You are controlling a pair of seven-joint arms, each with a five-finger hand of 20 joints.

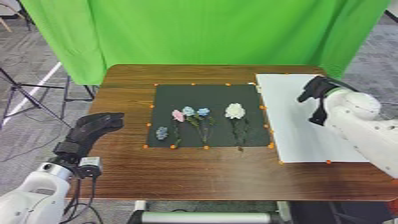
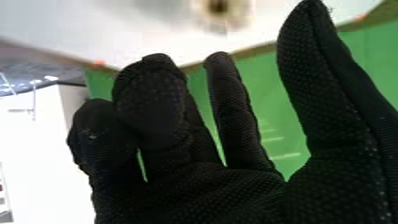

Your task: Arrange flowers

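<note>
Pink flower [image 1: 178, 116], light-blue pair [image 1: 196, 112], grey-blue sprig [image 1: 162, 133] and white flower [image 1: 234, 111] lay on black mat [image 1: 222, 93]. Right hand [image 1: 322, 91] was open over white sheet [image 1: 298, 135]; left hand [image 1: 89, 128] open, left of mat.

Bright, fairly even light covered the desk [image 1: 204, 175], leaving a faint sheen on its wood; past the desk, glare whitened part of the right wrist view.

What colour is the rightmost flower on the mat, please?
The rightmost flower is white, clearest in the head view.
</note>
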